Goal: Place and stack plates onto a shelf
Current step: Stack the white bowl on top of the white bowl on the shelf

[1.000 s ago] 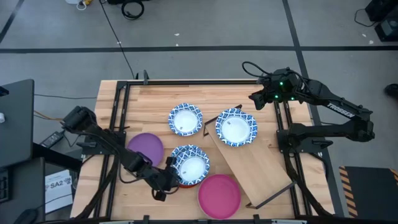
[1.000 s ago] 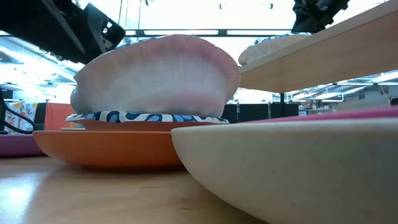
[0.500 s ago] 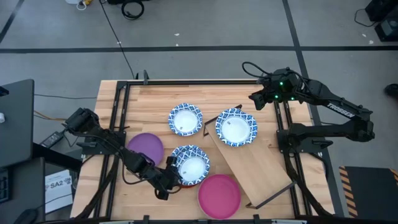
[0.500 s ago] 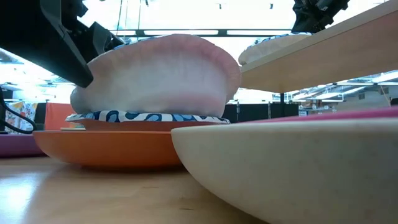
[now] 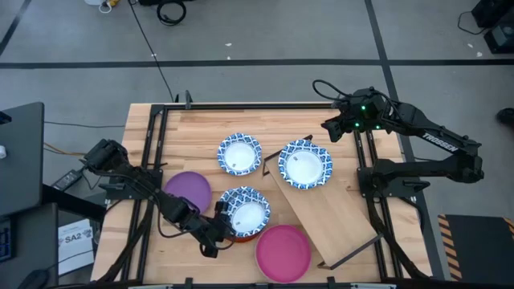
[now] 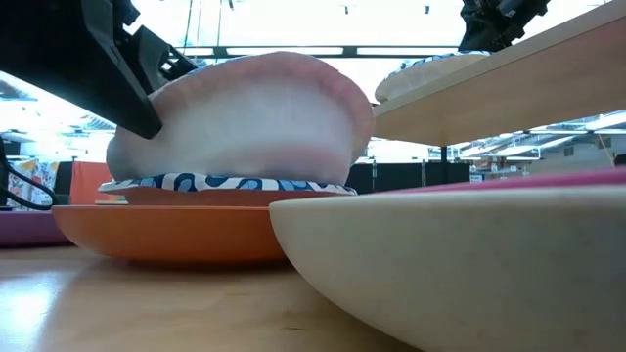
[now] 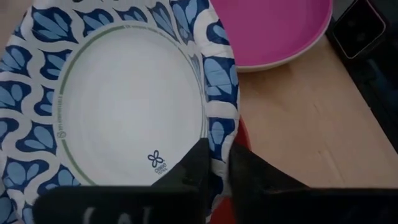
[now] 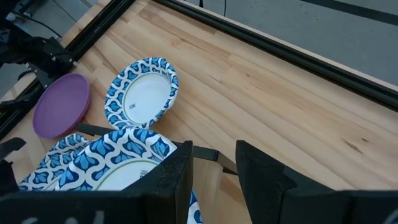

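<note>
A blue-and-white plate (image 5: pixel 246 211) lies on the orange-red plate (image 5: pixel 241 236) at the table's near middle. My left gripper (image 5: pixel 218 230) is shut on its near-left rim. A second blue-and-white plate (image 5: pixel 239 153) lies on the tabletop. A third (image 5: pixel 305 164) rests on the far end of the shelf (image 5: pixel 329 213), which stands askew at the right. The purple plate (image 5: pixel 189 191) lies at the left and the pink plate (image 5: pixel 283 251) at the near edge. My right gripper (image 5: pixel 329 127) is open and empty, high over the shelf's far end. My left gripper pinches the upper plate's patterned rim (image 7: pixel 219 140) between its two fingers, one finger (image 7: pixel 196 163) over the plate's top face and the other (image 7: pixel 252 169) outside the rim. It comes slanting from the table's near left. The plate stays on the orange-red plate (image 7: pixel 240 135).
Black frame rails run along the table's left (image 5: pixel 152 160) and right (image 5: pixel 371 160) sides. The shelf's black legs (image 5: pixel 353 253) stick out at its near end. The pink plate (image 6: pixel 450 264) fills the low view's foreground. Bare wood lies along the far edge (image 5: pixel 241 120).
My left gripper has come down and in toward the blue-and-white plate's near-left rim. The plate has shifted slightly toward the table's left on the orange-red plate.
</note>
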